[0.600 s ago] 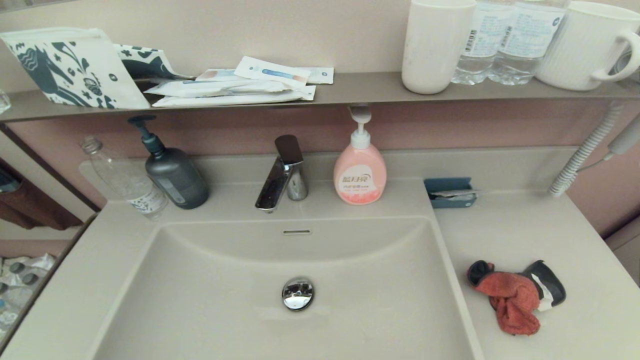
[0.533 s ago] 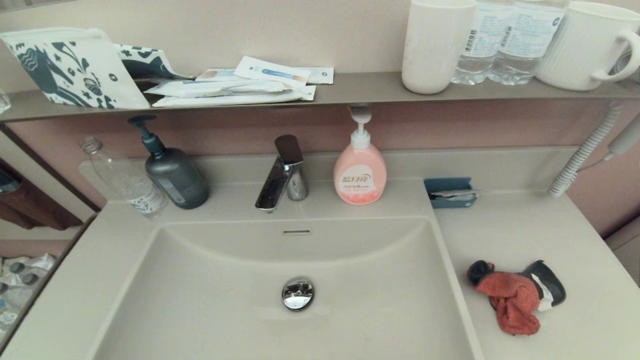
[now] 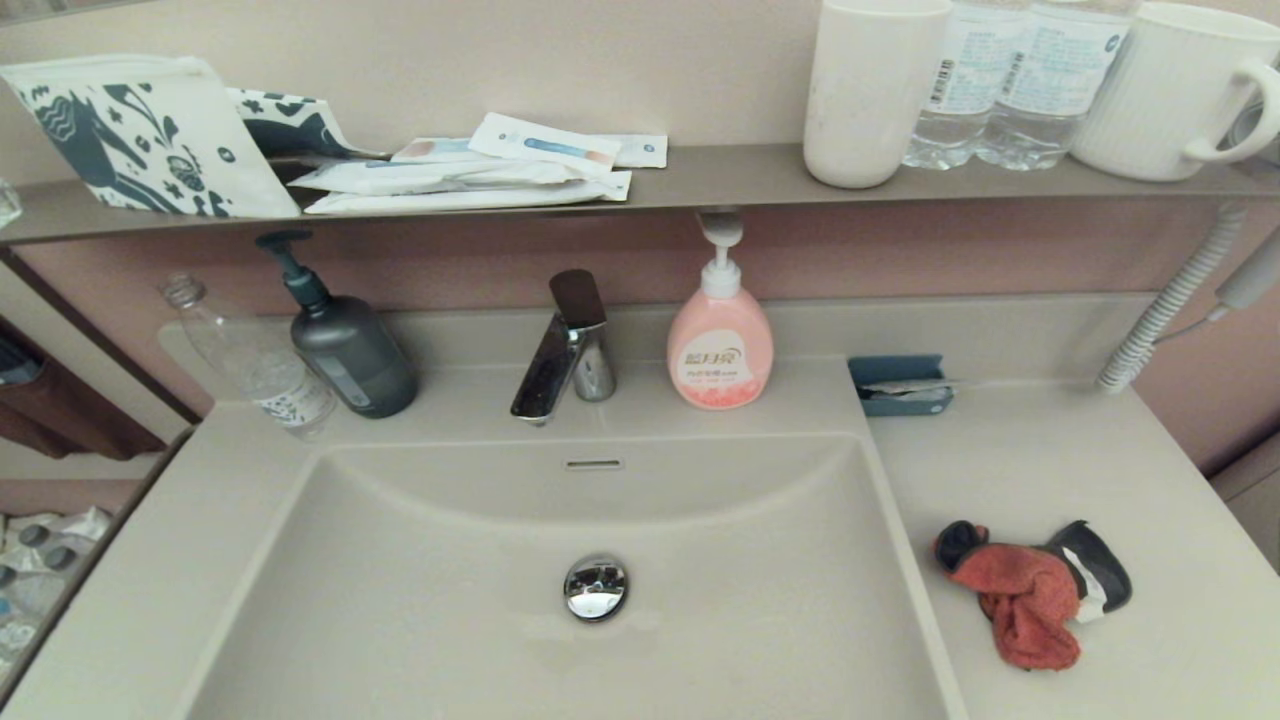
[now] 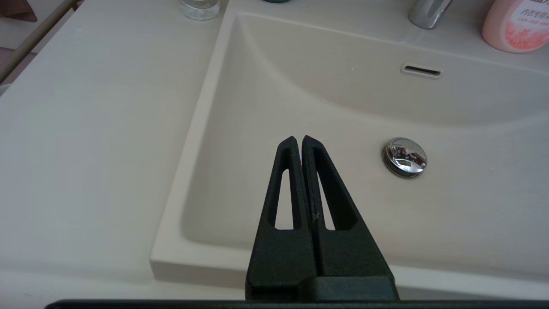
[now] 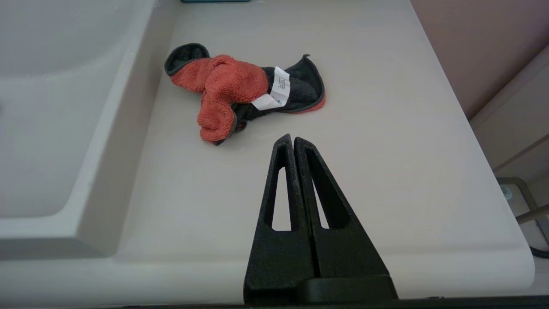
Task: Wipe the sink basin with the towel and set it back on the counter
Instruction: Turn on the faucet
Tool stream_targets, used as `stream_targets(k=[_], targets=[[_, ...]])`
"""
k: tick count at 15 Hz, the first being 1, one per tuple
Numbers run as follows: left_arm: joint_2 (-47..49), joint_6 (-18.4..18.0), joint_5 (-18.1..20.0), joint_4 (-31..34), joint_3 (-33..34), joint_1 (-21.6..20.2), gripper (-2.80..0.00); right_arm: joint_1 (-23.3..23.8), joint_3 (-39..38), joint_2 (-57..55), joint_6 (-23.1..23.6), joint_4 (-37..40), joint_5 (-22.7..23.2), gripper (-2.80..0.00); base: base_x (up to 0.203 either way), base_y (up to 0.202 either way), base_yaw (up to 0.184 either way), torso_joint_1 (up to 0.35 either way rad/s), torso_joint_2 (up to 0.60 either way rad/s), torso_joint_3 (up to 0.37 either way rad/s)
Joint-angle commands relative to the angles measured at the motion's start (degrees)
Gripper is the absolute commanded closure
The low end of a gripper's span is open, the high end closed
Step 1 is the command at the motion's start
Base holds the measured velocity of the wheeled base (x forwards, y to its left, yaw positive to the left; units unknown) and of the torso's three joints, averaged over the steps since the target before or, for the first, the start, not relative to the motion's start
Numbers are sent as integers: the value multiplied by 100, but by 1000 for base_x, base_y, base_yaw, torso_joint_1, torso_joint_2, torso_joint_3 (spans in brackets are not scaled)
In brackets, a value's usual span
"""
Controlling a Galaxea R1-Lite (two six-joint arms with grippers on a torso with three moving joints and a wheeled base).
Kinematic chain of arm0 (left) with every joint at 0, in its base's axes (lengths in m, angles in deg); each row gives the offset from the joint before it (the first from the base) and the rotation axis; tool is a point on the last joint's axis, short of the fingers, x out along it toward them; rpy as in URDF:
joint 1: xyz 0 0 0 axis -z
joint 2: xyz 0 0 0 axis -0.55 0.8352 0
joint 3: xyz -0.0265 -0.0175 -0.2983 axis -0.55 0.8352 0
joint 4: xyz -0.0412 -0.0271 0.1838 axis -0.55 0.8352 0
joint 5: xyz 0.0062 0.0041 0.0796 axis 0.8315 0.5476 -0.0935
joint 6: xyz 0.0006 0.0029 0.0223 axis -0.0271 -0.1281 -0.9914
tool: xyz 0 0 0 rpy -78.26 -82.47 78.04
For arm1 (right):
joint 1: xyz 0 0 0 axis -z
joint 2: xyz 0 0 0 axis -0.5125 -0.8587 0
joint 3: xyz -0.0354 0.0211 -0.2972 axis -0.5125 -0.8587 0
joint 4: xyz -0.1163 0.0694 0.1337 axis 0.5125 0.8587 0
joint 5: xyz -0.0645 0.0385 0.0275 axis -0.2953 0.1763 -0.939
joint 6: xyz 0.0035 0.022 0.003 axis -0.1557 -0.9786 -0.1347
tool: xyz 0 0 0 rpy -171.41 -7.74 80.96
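So nearest to the robot are the two tools: the left tool (image 4: 299,139) hangs above the near edge of the sink basin (image 3: 420,600), clenched tight with nothing between its fingers, and the right tool (image 5: 289,139) sits over the near part of the table (image 3: 1040,450) to the right of the basin, also clenched on nothing. Neither one shows up in the head view. Just past the right tool's tips, not touching, the towel (image 3: 1025,595) lies crumpled on the table close beside the basin's right rim, red-orange side mostly up with the dark grey reverse curling out at both ends and a little white tag poking out. The basin has its round chrome drain plug (image 3: 596,587) about in the middle, and the overflow slot (image 3: 593,464) is on the far wall. Behind the basin along the back edge there's a clear plastic bottle (image 3: 255,362), a dark grey pump bottle (image 3: 350,350), the chrome faucet (image 3: 562,350), a pink soap dispenser (image 3: 719,345) and a small blue tray (image 3: 900,385). Farthest back, the shelf (image 3: 700,180) carries a white pouch with dark blue patterns (image 3: 140,135), some flat packets (image 3: 480,170), a white cup (image 3: 870,90), water bottles (image 3: 1010,80) and a white mug (image 3: 1170,90).
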Motion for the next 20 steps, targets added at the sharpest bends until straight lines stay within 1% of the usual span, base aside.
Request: stream_targets(k=[1, 11, 13, 15, 17, 20], targets=[[-2, 3, -5, 0, 0, -1, 0, 0, -5, -5, 2, 0, 2, 0, 0, 0, 0, 0, 0, 0], [-2, -24, -5, 0, -9, -1, 0, 0, 2, -5, 2, 0, 2, 0, 0, 0, 0, 0, 0, 0], [-2, -73, 12, 9, -9, -1, 0, 0, 1, -5, 2, 0, 2, 0, 0, 0, 0, 0, 0, 0], [-2, -268, 43, 20, -23, -1, 0, 0, 2, -5, 2, 0, 2, 0, 0, 0, 0, 0, 0, 0], [27, -313, 337, 71, -229, -1, 0, 0, -5, -5, 2, 0, 2, 0, 0, 0, 0, 0, 0, 0], [793, -259, 452, 41, -640, 1, 0, 0, 2, -5, 2, 0, 2, 0, 0, 0, 0, 0, 0, 0]])
